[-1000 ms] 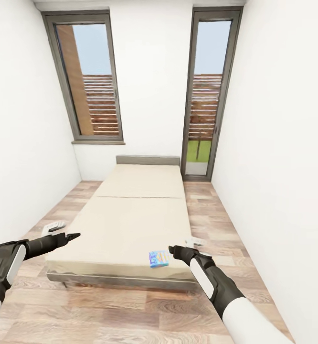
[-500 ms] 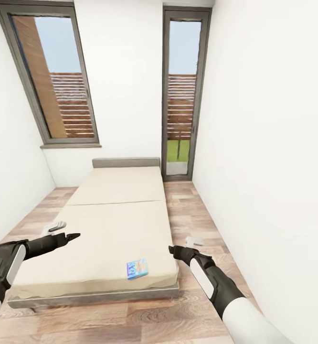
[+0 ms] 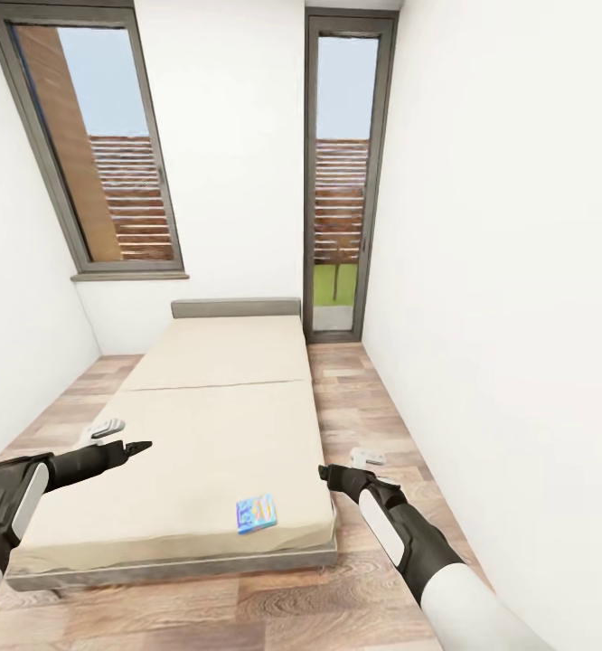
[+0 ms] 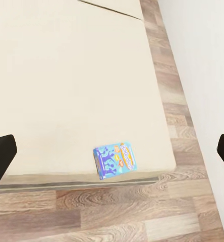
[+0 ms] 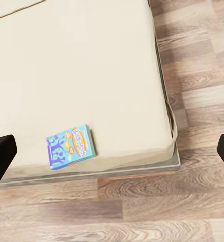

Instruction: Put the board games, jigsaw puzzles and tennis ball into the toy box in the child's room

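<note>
— beige mattress on the bed [image 3: 202, 434], head view first. what else up there?
— blue board game [image 3: 257, 513] lying flat near the foot edge, toward the right corner. left claw [image 3: 141, 446] held out over the bed's left side, right claw [image 3: 324, 471] just off the right edge, over the wood floor [image 3: 373, 425]. both empty. fingertips look close together from here, but cannot tell the gap from this angle. two tall windows [image 3: 111, 154] behind the grey headboard [image 3: 236, 308].
— and the left wrist view?
— same board game [image 4: 115, 160] by the mattress edge, long side running along the bed. dark fingers [image 4: 1, 154] at the two sides of the frame, far apart, so spread wide. nothing between them.
— right wrist view?
— board game [image 5: 71, 146] again, a little skewed to the edge, bed frame [image 5: 142, 170] just under it. fingers [image 5: 0, 154] likewise at the frame's sides: spread, empty.
— so how to take it well?
— probably roll closer first; box looks beyond reach for now. right arm seems the nearer. thin flat box on soft bedding, so likely best to come down across the short width, press lightly, close on the two long edges. alternatively nudge toward the edge to get a finger underneath, without tipping it onto the floor.
</note>
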Available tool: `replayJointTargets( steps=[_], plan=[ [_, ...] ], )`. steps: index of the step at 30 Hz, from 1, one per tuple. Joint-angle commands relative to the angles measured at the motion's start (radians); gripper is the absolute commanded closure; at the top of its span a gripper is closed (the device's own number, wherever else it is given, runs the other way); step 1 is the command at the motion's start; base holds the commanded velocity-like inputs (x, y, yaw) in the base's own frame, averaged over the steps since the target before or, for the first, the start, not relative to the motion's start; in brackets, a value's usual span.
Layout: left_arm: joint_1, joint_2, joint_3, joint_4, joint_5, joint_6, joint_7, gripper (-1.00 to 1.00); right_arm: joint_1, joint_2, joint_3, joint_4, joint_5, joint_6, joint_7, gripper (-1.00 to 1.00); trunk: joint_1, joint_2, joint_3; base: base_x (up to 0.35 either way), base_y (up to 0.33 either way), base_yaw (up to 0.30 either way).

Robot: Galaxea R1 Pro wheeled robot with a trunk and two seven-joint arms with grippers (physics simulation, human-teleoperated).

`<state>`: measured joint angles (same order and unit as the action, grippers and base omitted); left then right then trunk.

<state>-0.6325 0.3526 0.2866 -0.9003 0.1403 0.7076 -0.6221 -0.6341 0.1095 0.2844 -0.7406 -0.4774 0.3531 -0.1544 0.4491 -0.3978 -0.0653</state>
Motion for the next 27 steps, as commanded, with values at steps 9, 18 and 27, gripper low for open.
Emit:
replayJointTargets(
  steps=[9, 18, 27],
  plan=[
    [-0.001, 0.000, 0.002, 0.000, 0.006, 0.007, -0.001, -1.00, -0.001, -0.001, 0.004, -0.002, -0.010, 0.003, -0.010, -1.00, 0.001, -0.002, -0.013, 0.276, 0.000, 0.000],
    [-0.001, -0.001, 0.001, 0.000, 0.006, 0.007, -0.001, -1.00, -0.001, 0.000, 0.007, -0.002, -0.010, -0.003, -0.010, -1.00, 0.001, -0.002, -0.014, 0.141, -0.039, 0.000],
    [-0.001, 0.000, 0.002, 0.000, 0.007, 0.007, -0.001, -1.00, -0.001, -0.001, 0.006, -0.002, -0.010, -0.010, -0.010, -1.00, 0.001, -0.002, -0.014, 0.139, -0.078, 0.000]
  ],
)
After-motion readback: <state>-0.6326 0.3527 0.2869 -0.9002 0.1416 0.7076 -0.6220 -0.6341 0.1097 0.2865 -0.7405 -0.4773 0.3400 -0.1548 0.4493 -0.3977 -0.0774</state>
